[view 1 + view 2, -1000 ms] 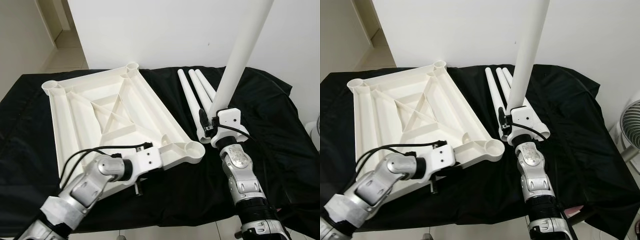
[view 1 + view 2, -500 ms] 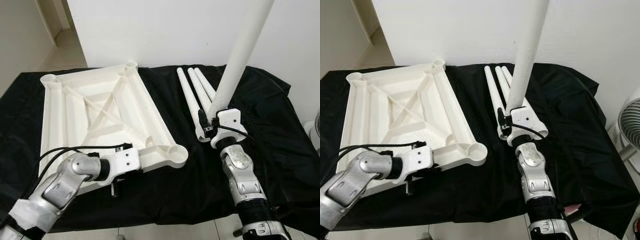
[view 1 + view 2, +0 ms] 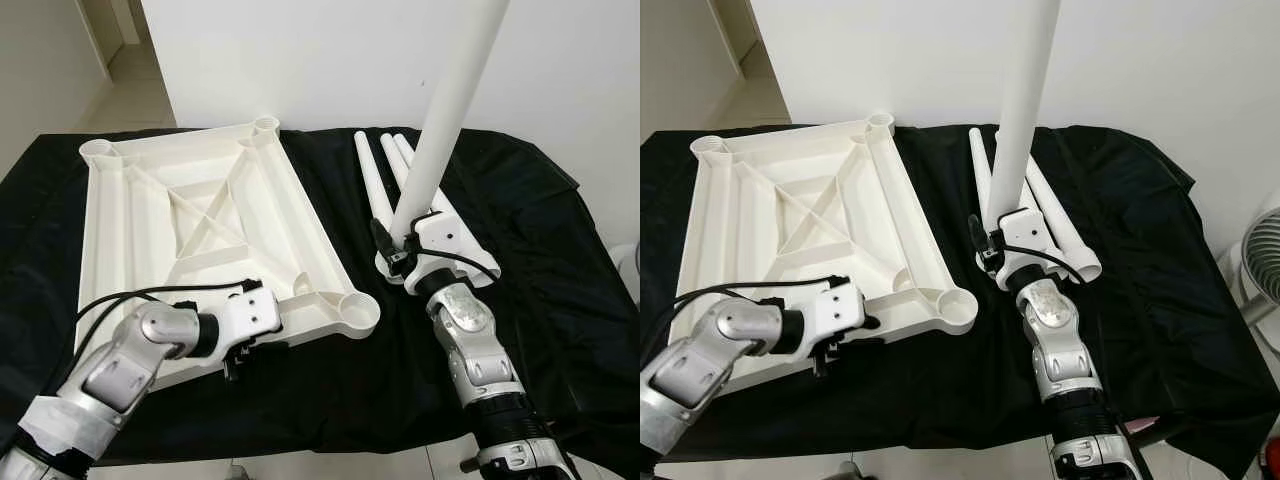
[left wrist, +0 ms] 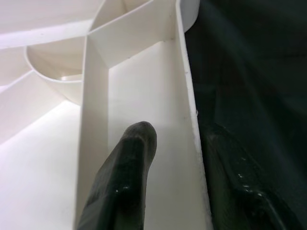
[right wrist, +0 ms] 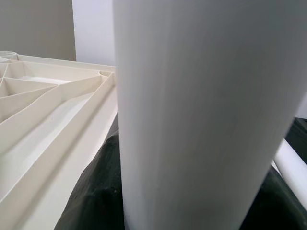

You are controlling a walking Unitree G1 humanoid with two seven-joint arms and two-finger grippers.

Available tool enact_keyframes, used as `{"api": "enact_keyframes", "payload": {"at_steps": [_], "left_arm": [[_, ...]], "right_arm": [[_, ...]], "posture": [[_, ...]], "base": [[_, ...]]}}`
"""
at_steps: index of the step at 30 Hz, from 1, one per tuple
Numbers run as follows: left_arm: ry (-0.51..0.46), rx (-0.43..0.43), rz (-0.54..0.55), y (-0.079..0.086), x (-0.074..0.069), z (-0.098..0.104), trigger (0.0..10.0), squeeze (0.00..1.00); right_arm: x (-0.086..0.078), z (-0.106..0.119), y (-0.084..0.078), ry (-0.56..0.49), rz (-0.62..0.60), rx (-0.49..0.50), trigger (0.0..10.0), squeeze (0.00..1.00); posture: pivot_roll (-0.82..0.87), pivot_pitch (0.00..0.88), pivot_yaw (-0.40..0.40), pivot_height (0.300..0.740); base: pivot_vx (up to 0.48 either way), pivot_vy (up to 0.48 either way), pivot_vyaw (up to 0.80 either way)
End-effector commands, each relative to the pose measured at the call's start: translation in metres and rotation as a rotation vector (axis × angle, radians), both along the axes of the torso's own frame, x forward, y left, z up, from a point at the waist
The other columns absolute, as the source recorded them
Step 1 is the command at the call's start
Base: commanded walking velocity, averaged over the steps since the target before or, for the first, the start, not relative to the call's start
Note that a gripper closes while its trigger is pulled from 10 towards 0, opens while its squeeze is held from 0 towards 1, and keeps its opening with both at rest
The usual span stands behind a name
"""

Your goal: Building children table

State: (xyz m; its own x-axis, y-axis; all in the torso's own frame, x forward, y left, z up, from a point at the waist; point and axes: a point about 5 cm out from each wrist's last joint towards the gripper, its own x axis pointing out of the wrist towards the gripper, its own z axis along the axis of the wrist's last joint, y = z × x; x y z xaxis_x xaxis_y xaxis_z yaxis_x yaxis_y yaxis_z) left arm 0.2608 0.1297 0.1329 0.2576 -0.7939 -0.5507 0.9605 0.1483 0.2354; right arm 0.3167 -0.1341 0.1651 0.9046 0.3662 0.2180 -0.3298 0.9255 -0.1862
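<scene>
Two arms of mine are at work over a bench [image 3: 560,270] draped in black cloth, set against a white wall [image 3: 330,60]. Largest on the cloth is the white tabletop [image 3: 190,225], lying upside down so its crossed ribs and the round leg sockets at its corners face up. It covers the left half of the bench, with its near right socket [image 3: 358,308] close to the middle of the cloth.

Next in size is the white table leg [image 3: 440,130] that my right gripper [image 3: 395,252] grips near its lower end. I hold it nearly upright, leaning a little to the right as it rises, and its top passes out of the picture. Its lower end hangs just right of the tabletop's near right corner, above the cloth. In the right wrist view the leg [image 5: 206,115] stands close before the camera, with the tabletop's rim [image 5: 57,120] beside it.

Three more white legs [image 3: 378,185] lie flat on the cloth behind my right gripper, side by side, drawing closer together toward the far edge.

My left gripper [image 3: 238,350] is at the near edge of the tabletop, open astride its rim. In the left wrist view one black finger [image 4: 127,177] lies inside the tray clear of the rim wall [image 4: 189,143], and the other finger [image 4: 240,187] is outside it over the cloth.
</scene>
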Motion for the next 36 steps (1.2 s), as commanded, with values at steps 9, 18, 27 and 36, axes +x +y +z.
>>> {"api": "enact_keyframes", "payload": {"at_steps": [9, 18, 27, 36], "left_arm": [[-0.064, -0.267, 0.131, -0.003, 0.023, 0.031, 10.0, 0.00], [-0.177, -0.474, 0.236, -0.019, 0.031, 0.043, 10.0, 0.00], [-0.200, -0.515, 0.256, -0.029, 0.026, 0.042, 10.0, 0.00], [-0.214, -0.574, 0.245, -0.035, 0.011, 0.037, 10.0, 0.00]], "right_arm": [[0.000, 0.008, 0.000, -0.028, 0.035, 0.017, 10.0, 0.00], [-0.006, 0.015, 0.002, -0.069, 0.078, 0.074, 10.0, 0.00], [-0.015, 0.010, 0.007, -0.040, 0.120, 0.071, 10.0, 0.00], [-0.032, 0.005, 0.010, -0.010, 0.156, 0.092, 10.0, 0.00]], "posture": [[0.02, 0.012, -0.025, 0.740], [0.01, 0.000, -0.028, 0.740], [0.02, 0.000, -0.036, 0.740], [0.02, 0.001, -0.044, 0.740]], "base": [[0.000, 0.000, 0.00], [0.000, 0.000, 0.00], [0.000, 0.000, 0.00], [0.000, 0.000, 0.00]]}}
